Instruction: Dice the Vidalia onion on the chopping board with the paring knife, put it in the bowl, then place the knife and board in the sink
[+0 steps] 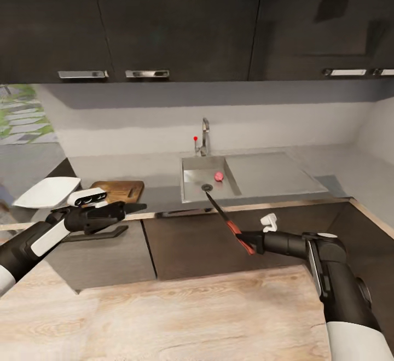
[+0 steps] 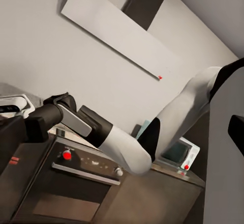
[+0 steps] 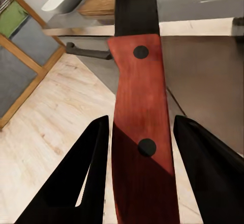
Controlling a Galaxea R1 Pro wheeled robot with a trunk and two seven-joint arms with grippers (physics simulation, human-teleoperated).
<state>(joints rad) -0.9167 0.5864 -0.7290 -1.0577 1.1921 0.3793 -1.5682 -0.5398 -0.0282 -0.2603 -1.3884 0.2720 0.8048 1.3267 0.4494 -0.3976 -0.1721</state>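
My right claw (image 1: 253,243) grips the knife (image 1: 224,220) by its red handle, blade pointing to 11 o'clock toward the sink (image 1: 210,178). I can't tell whether my left claw (image 1: 134,207) is open.

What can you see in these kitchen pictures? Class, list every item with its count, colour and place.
sink: one, steel, set in the countertop, centre.
tap: one, chrome with a red dot, behind the sink.
onion: one, pinkish, in the sink basin.
chopping board: one, brown wood, on the countertop left of the sink.
bowl: one, white, left of the board.
countertop: one, grey, under dark wall cabinets.
paring knife: one, red handle and dark blade, held in front of the counter.
right end effector: black, gripping the knife handle.
left end effector: black, in front of the board; open or shut is unclear.
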